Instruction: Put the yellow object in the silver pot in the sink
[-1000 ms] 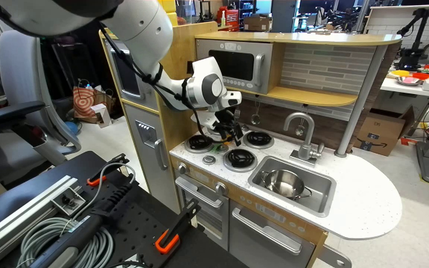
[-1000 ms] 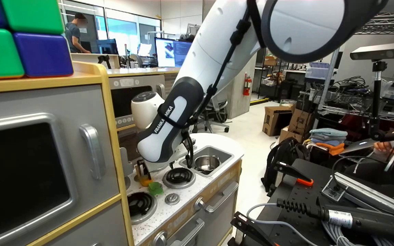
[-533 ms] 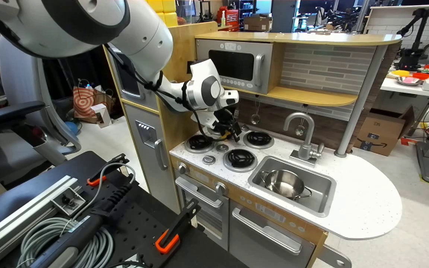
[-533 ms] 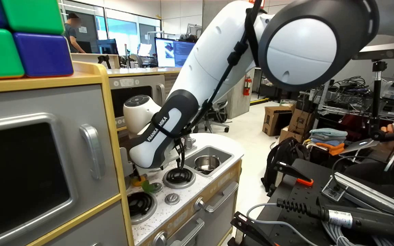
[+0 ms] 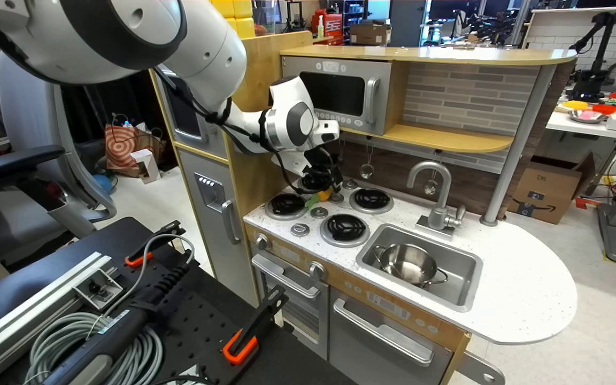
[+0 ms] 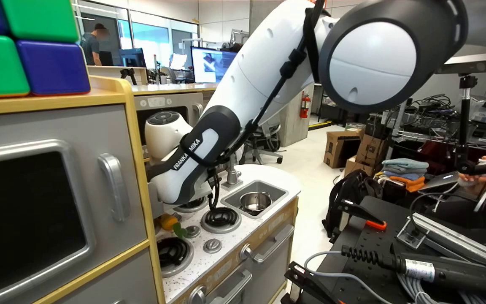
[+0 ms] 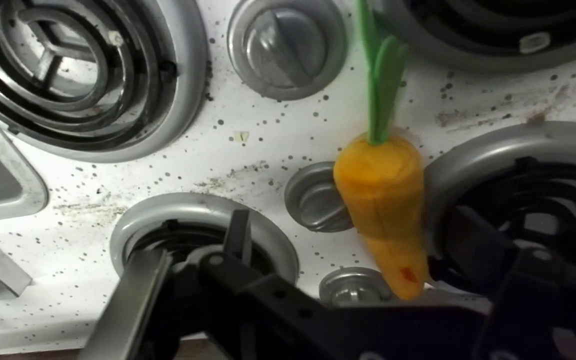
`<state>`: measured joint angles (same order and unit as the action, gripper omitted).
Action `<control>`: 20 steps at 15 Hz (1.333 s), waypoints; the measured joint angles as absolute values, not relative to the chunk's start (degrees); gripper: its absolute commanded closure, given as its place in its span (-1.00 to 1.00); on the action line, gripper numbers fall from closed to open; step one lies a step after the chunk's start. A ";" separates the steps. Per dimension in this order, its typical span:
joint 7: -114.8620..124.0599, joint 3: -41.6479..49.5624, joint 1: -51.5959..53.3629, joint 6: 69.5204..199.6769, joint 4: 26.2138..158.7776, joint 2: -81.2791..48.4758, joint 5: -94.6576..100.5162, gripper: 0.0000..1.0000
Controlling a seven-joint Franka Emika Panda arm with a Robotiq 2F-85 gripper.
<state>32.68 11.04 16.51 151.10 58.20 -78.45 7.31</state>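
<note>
The yellow object [image 7: 383, 200] is a carrot-shaped toy with a green top. It lies among the burners and knobs of the stove top, and shows small in both exterior views [image 5: 324, 195] [image 6: 168, 221]. My gripper [image 7: 353, 220] is open above it. The object is between the spread fingers, nearer the right-hand finger in the wrist view, its narrow end toward the gripper. In an exterior view the gripper [image 5: 328, 174] is low over the back burner; elsewhere the arm hides it. The silver pot [image 5: 393, 260] [image 6: 255, 202] stands empty inside the sink [image 5: 471, 278] [image 6: 279, 195].
Black burners [image 5: 344, 228] and grey knobs [image 5: 300, 230] surround the object. A curved faucet [image 5: 439, 198] rises behind the sink. The toy microwave [image 5: 340, 93] and wooden shelf [image 5: 447, 140] overhang the counter's back. A tall cabinet [image 6: 135, 169] stands close beside the arm.
The arm has shifted toward the tall cabinet and risen slightly. The yellow object has moved a little the same way, uncovering a knob. The pot has not moved.
</note>
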 measured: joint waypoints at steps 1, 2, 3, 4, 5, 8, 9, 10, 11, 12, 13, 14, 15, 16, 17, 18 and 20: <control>32.61 10.95 16.41 151.10 57.93 -78.62 7.30 -1.00; 32.54 10.88 16.26 151.10 57.20 -79.12 7.30 -1.00; 32.47 10.84 16.08 151.05 56.49 -79.66 7.30 -1.00; 32.32 10.77 15.86 150.91 55.67 -80.31 7.27 -1.00; 32.10 10.57 15.55 150.68 54.61 -81.12 7.28 -0.50; 31.46 9.87 14.60 149.52 51.13 -84.26 7.29 -0.16; 31.26 9.82 14.55 149.70 51.02 -84.69 7.29 -0.02; 31.01 9.74 14.55 149.77 51.22 -84.65 7.29 0.15; 30.83 9.68 14.53 149.79 51.23 -84.64 7.29 0.28; 30.69 9.58 14.46 149.82 51.23 -84.63 7.29 0.45; 30.63 9.49 14.39 149.82 51.23 -84.61 7.29 0.58; 30.62 9.48 14.35 149.84 51.23 -84.60 7.29 0.75; 30.62 9.46 14.30 149.93 51.23 -84.58 7.26 0.87; 30.62 9.39 14.20 150.02 51.23 -84.50 7.21 0.97; 30.62 9.26 14.03 150.06 51.22 -84.38 7.06 0.99; 30.62 8.95 13.64 150.07 51.22 -84.24 7.02 0.93; 28.68 7.85 11.75 147.36 53.21 -82.37 7.02 0.94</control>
